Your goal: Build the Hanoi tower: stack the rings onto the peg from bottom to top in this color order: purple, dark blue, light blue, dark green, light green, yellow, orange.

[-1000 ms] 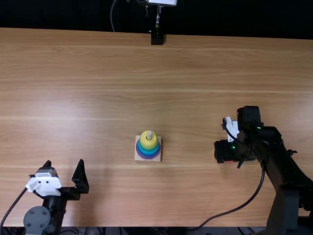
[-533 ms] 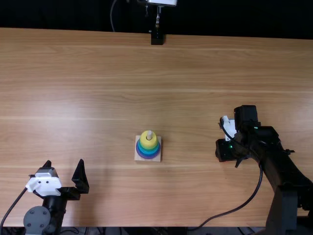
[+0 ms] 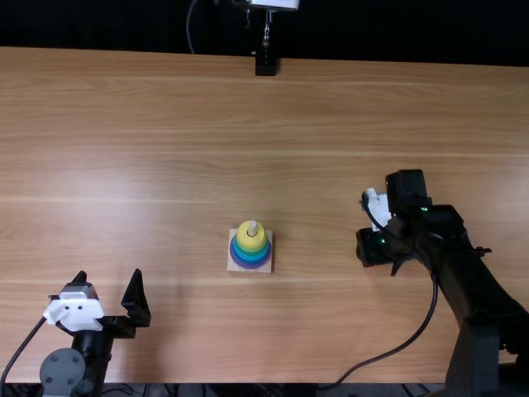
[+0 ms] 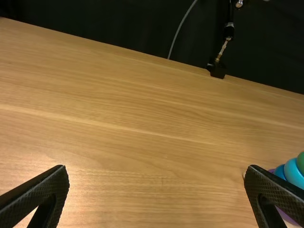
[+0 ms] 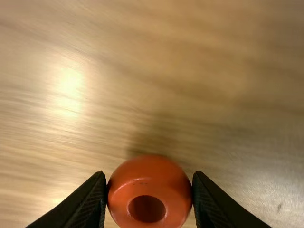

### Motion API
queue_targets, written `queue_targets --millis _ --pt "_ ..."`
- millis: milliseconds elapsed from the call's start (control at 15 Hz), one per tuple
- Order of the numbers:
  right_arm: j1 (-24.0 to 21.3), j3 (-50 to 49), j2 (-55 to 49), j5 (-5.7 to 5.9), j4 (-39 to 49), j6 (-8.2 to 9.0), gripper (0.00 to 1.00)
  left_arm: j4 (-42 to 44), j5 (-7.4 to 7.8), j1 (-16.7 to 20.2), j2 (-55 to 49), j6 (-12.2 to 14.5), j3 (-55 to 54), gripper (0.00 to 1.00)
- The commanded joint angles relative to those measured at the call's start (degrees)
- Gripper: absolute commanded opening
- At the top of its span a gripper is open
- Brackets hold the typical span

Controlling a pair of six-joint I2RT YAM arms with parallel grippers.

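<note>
Gripped between your right gripper's two fingers, the orange ring hangs over the worktop, toward its right edge; that arm slants in from the near-right corner. Leftward stands the ring stack. Your left gripper spreads its fingers by the near-left corner.

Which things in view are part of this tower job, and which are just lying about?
Job:
- orange ring, in the right gripper
- peg
- yellow-topped ring stack
- square base

Not the job:
- black clamp, far table edge
- thin cable
</note>
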Motion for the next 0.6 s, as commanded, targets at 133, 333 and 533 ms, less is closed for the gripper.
queue_targets --millis 133,333,533 --pt "6.28 9.14 -0.32 -0.73 -9.08 0.01 0.0 -1.05 0.7 0.12 -0.67 0.21 -3.17 1.0" --pt "11.02 18.54 -0.32 -0.73 -17.52 0.01 0.0 -1.05 0.7 0.12 -0.67 0.21 -3.17 1.0" --pt "14.71 27.15 -0.23 -0.73 -23.63 -0.09 0.0 -1.05 0.7 0.12 -0.67 0.21 -3.17 1.0"
